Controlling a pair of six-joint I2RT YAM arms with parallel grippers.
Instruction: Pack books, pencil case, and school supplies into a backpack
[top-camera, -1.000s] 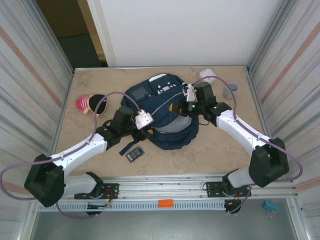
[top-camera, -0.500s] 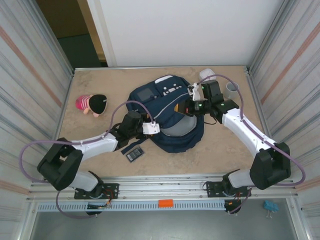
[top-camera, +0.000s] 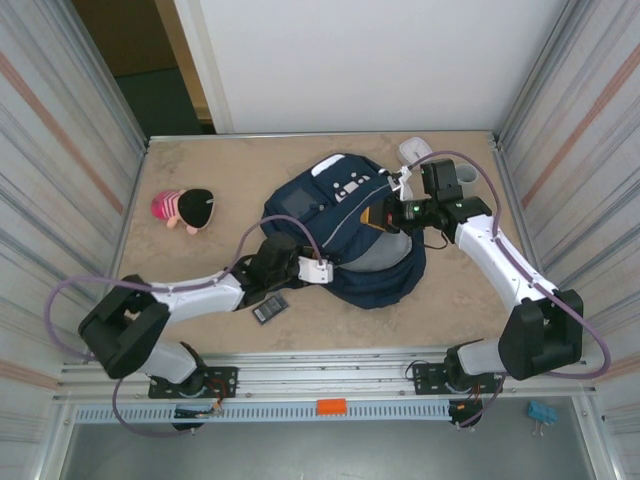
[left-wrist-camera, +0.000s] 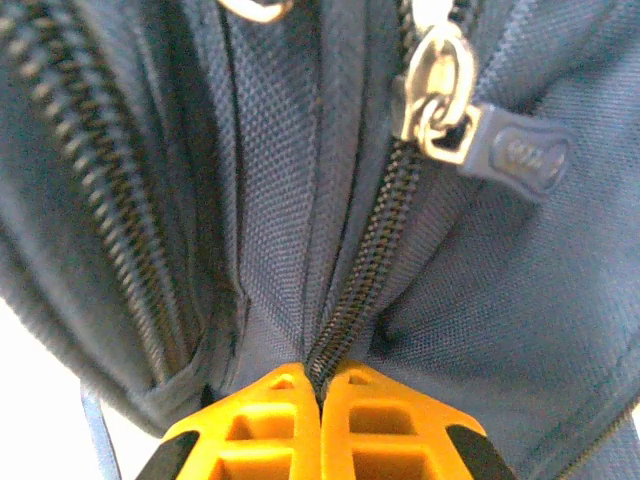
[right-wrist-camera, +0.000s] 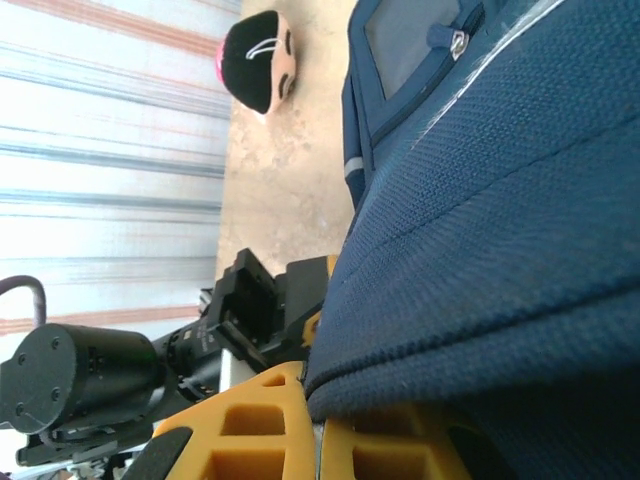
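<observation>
**Two grippers clamped on the backpack (top-camera: 335, 215), ready to spread its mouth**

Top view: the left gripper (top-camera: 325, 268) sits at the backpack's near-left edge. The right gripper (top-camera: 388, 214) sits at its right side, toward the far end. Between the two grips a grey strip of lining (top-camera: 375, 262) shows, so the main compartment looks partly unzipped. The black rectangle (top-camera: 270, 311) of the school supplies lies just beside the backpack's near-left corner, under the left arm. A plush doll (top-camera: 184, 208) rests well off to the backpack's left.

Left wrist view: the orange fingertips (left-wrist-camera: 285, 405) are pressed together. The zipper (left-wrist-camera: 365, 260) runs down into the seam between them, so this gripper is clenched on the backpack's fabric at the zipper line. The zipper pull (left-wrist-camera: 510, 155) hangs farther up and to the right, untouched.

Right wrist view: the orange fingers (right-wrist-camera: 250, 420) are closed with a folded edge of the backpack pinched between them.

The step in hand appears to be opening the compartment wide. To do it well:
- Draw the two grips apart slowly and evenly, with a slight lift, so the fabric tents open rather than the whole backpack sliding.
- The left grip is shallow, right at the zipper's teeth, so a sharp tug could slip it free.
- Keep the left arm from sweeping the black rectangle away.
</observation>
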